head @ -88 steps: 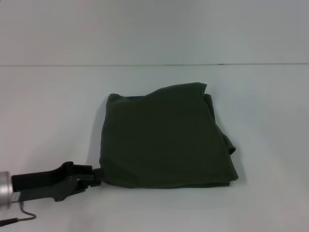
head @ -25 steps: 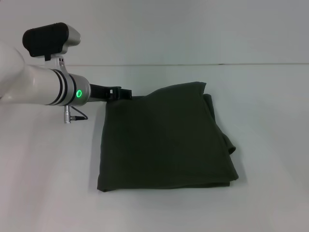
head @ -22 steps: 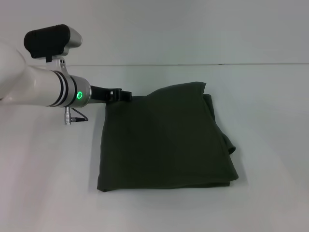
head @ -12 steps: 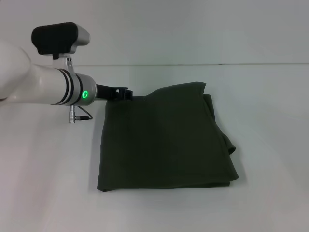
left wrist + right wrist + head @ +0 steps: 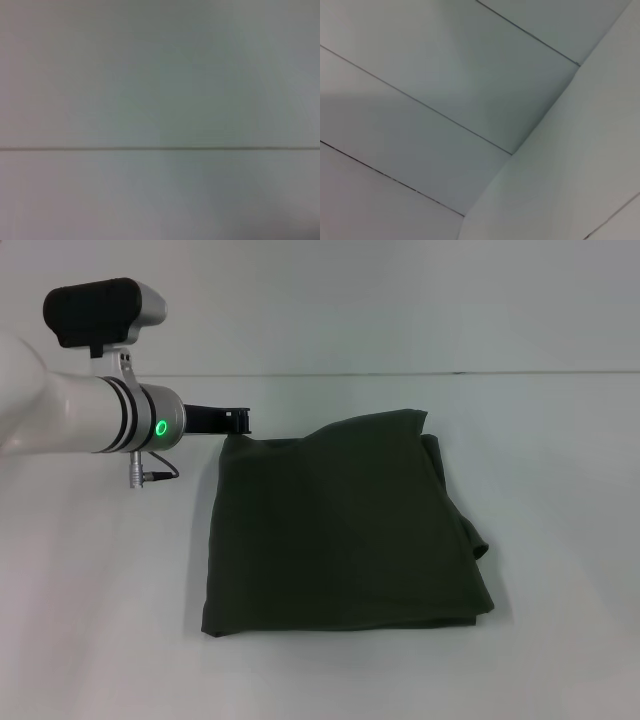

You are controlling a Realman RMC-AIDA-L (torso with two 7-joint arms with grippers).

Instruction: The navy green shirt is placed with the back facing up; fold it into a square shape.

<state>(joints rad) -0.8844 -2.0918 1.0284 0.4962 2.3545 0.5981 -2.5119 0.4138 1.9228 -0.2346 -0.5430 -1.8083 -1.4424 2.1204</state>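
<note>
The navy green shirt (image 5: 340, 525) lies folded into a rough square on the white table, plain side up, with an uneven far edge and layered folds along its right side. My left gripper (image 5: 240, 422) hovers at the shirt's far-left corner, on the end of the white arm reaching in from the left. Whether it touches the cloth cannot be made out. The left wrist view shows only pale surface with a thin seam (image 5: 160, 148). My right gripper appears in no view.
The white table (image 5: 100, 590) spreads wide around the shirt, and its far edge meets a pale wall (image 5: 400, 300). The right wrist view shows only white panels with dark seams (image 5: 420, 105).
The left arm has gone from the shirt's near-left corner to the far-left corner. In the last half second it drew back slightly to the left. The shirt has not moved, except that its near-left corner has shifted slightly outward.
</note>
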